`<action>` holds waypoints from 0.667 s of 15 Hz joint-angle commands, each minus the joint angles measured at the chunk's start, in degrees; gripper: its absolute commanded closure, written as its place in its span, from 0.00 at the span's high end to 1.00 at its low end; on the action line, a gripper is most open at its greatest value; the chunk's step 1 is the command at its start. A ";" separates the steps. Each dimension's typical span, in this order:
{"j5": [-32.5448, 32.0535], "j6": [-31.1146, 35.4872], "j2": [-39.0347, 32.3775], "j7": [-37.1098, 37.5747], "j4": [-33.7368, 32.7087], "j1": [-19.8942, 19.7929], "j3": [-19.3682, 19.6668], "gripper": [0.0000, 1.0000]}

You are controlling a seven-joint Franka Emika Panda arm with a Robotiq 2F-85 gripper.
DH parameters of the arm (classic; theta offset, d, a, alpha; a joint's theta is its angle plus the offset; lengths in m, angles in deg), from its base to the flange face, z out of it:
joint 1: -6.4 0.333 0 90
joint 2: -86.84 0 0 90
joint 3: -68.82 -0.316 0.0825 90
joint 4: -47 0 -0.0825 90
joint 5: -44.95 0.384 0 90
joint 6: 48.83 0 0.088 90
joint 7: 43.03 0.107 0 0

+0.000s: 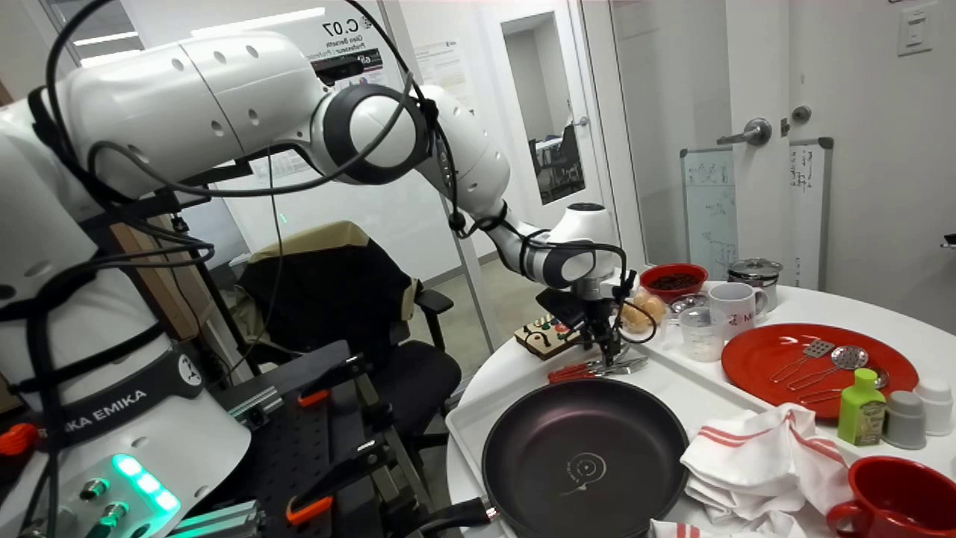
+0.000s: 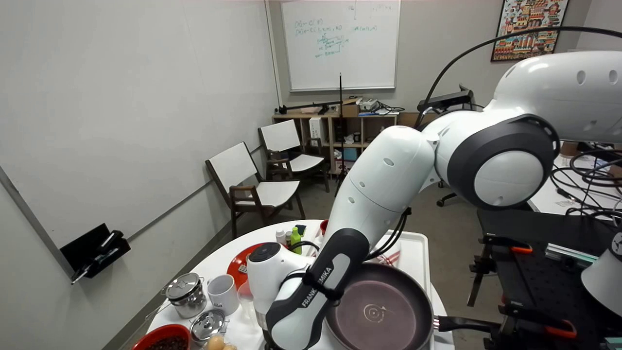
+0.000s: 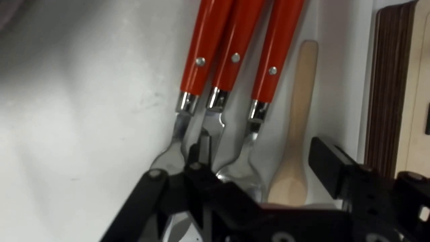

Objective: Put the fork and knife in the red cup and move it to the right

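Observation:
In the wrist view, three red-handled utensils lie side by side on the white tray. The middle one is the knife (image 3: 215,122), its blade passing under one finger of my gripper (image 3: 259,148). The left one (image 3: 171,156) appears to be the fork, its end covered by the gripper. At right, a spoon-like one (image 3: 243,164) lies between the spread fingers, beside a wooden spoon (image 3: 290,181). My gripper is open, pointing down, low over the utensils and holding nothing. The red cup (image 1: 900,497) stands upright at the near right corner in an exterior view.
A black pan (image 1: 586,441) sits close to the utensils, its handle beyond the tray's edge. A wooden toy board (image 1: 545,340) borders them on the far side. A towel (image 1: 754,456) is bunched between pan and cup. A red plate (image 1: 762,351) lies behind.

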 commanded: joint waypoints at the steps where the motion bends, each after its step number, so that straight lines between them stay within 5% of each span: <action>1: -0.18 -0.45 0.00 0.57 -0.08 0.17 0.13 0.43; 7: -0.14 -0.27 0.00 0.42 -0.10 0.01 0.06 0.01; 10: -0.12 -0.17 0.02 0.41 -0.14 -0.02 0.03 0.01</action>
